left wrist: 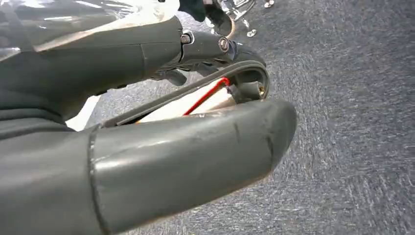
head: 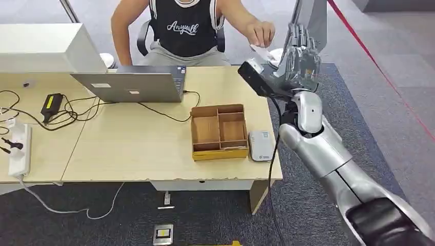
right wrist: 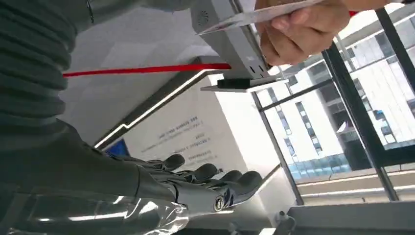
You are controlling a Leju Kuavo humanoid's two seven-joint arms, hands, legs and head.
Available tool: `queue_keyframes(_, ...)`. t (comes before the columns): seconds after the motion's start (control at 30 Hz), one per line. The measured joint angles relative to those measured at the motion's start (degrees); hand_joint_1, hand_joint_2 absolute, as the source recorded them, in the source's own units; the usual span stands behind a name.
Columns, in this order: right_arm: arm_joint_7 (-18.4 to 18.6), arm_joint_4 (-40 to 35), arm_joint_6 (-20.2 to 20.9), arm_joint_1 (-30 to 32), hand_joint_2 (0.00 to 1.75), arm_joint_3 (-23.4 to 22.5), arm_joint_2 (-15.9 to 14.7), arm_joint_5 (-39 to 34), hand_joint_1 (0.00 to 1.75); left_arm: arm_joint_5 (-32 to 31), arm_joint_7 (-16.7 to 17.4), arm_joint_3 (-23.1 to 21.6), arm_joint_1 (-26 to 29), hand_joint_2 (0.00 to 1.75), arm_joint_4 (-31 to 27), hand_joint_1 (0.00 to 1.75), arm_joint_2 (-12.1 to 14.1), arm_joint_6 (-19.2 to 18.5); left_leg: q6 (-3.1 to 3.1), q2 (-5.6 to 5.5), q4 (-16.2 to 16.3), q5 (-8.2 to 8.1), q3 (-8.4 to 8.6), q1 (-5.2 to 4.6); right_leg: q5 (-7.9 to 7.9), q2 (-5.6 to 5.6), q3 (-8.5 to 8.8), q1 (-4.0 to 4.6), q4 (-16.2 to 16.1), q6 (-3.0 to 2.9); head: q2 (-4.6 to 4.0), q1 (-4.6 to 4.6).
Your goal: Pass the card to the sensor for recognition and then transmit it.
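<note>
A seated person's hand [head: 261, 32] holds the white card [head: 260, 52] past the table's far right corner. My right hand [head: 301, 56] is raised just right of the card, fingers straight and apart, holding nothing. In the right wrist view the card [right wrist: 254, 15] sits pinched in the person's fingers [right wrist: 301, 29], well apart from my outstretched fingers [right wrist: 210, 178]. The white card sensor [head: 260, 145] lies flat on the table near its right edge. My left hand [left wrist: 147, 127] hangs over grey carpet with nothing in it.
A cardboard box [head: 219, 131] with compartments stands just left of the sensor. An open laptop [head: 131, 86] sits at the table's back, with cables, a charger [head: 51, 106] and a power strip [head: 18, 148] on the left. Red tape [head: 379, 66] crosses the carpet at right.
</note>
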Motion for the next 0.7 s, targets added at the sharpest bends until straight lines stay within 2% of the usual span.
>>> queue_keyframes(0.2, 1.3, 5.0, 3.3, -3.9, 1.75, 3.4, 0.5, -0.8, 0.00, 0.5, 0.0, -0.9, -0.2, 0.00, 0.0, 0.00, 0.2, 0.0, 0.00, 0.00, 0.0, 0.00, 0.00, 0.00, 0.00, 0.00, -0.01, 0.00, 0.0, 0.00, 0.00, 0.00)
queue_keyframes(0.5, 2.2, 10.1, 3.9, -6.5, 1.75, 6.1, 1.2, -2.3, 0.00, 1.4, 0.3, -1.7, 0.3, 0.00, 0.0, 0.00, 0.5, 0.2, 0.00, 0.01, 0.0, -0.01, 0.00, 0.00, 0.00, 0.00, -0.02, 0.00, 0.0, -0.01, 0.02, 0.02)
queue_keyframes(0.53, 2.3, 10.5, 4.0, -6.8, 1.75, 6.4, 1.2, -2.3, 0.12, 1.4, 0.3, -1.8, 0.4, 0.00, 0.0, 0.00, 0.5, 0.2, 0.00, 0.01, 0.0, -0.01, 0.00, 0.00, 0.00, 0.00, -0.02, 0.00, 0.0, -0.01, 0.02, 0.02)
queue_keyframes(0.57, 2.4, 11.0, 4.1, -6.9, 1.75, 6.6, 1.3, -2.4, 0.40, 1.4, 0.2, -1.8, 0.4, 0.00, 0.0, 0.00, 0.5, 0.2, 0.00, 0.01, 0.0, -0.01, 0.00, 0.01, 0.00, 0.00, -0.02, 0.01, 0.0, -0.01, 0.02, 0.02)
queue_keyframes(0.6, 2.5, 11.5, 4.2, -7.1, 1.75, 6.9, 1.4, -2.6, 0.40, 1.5, 0.1, -1.8, 0.4, 0.00, 0.0, 0.00, 0.6, 0.2, 0.00, 0.01, 0.0, -0.01, 0.00, 0.01, 0.00, 0.00, -0.02, 0.01, 0.0, -0.01, 0.02, 0.00)
queue_keyframes(0.63, 2.6, 12.0, 4.4, -7.3, 1.75, 7.1, 1.5, -2.7, 0.82, 1.5, 0.0, -1.9, 0.5, 0.00, 0.0, 0.00, 0.6, 0.2, 0.00, 0.01, 0.0, 0.00, 0.00, 0.01, 0.00, 0.00, -0.02, 0.01, 0.0, -0.01, 0.00, 0.02)
queue_keyframes(0.7, 2.8, 12.7, 4.6, -7.5, 1.75, 7.5, 1.5, -2.8, 0.82, 1.5, 0.0, -1.9, 0.5, 0.00, 0.0, 0.00, 0.6, 0.2, 0.00, 0.01, 0.0, 0.00, 0.00, 0.01, 0.00, 0.00, -0.02, 0.02, 0.0, -0.01, 0.00, 0.02)
